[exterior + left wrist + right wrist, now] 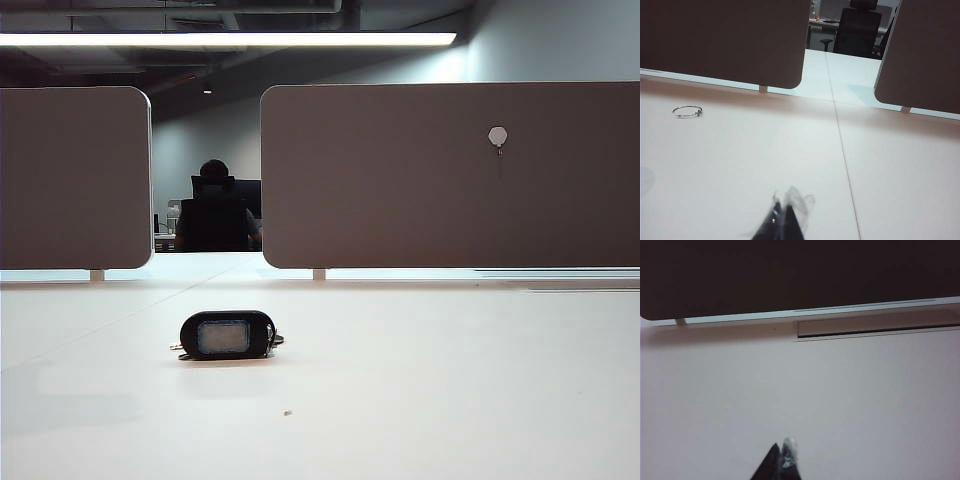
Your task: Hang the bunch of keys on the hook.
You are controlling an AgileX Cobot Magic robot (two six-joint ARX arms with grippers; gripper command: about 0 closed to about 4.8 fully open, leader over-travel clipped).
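Note:
The bunch of keys [228, 335] lies flat on the white table left of centre in the exterior view: a black oblong fob with a pale window and small metal bits at its ends. The hook [498, 138], a small pale pad with a thin wire under it, sits high on the right brown panel [400, 180]. Neither gripper shows in the exterior view. My left gripper [782, 212] hovers low over bare table, shut, with clear wrap on its tips and nothing held. My right gripper [781, 452] is likewise shut and empty, facing the panel's base.
A second brown panel [75, 175] stands at the left, with a gap between the two panels where a person sits in a chair [215, 210] beyond. A thin metal ring [687, 111] lies on the table in the left wrist view. A slot [875, 330] runs along the table by the panel.

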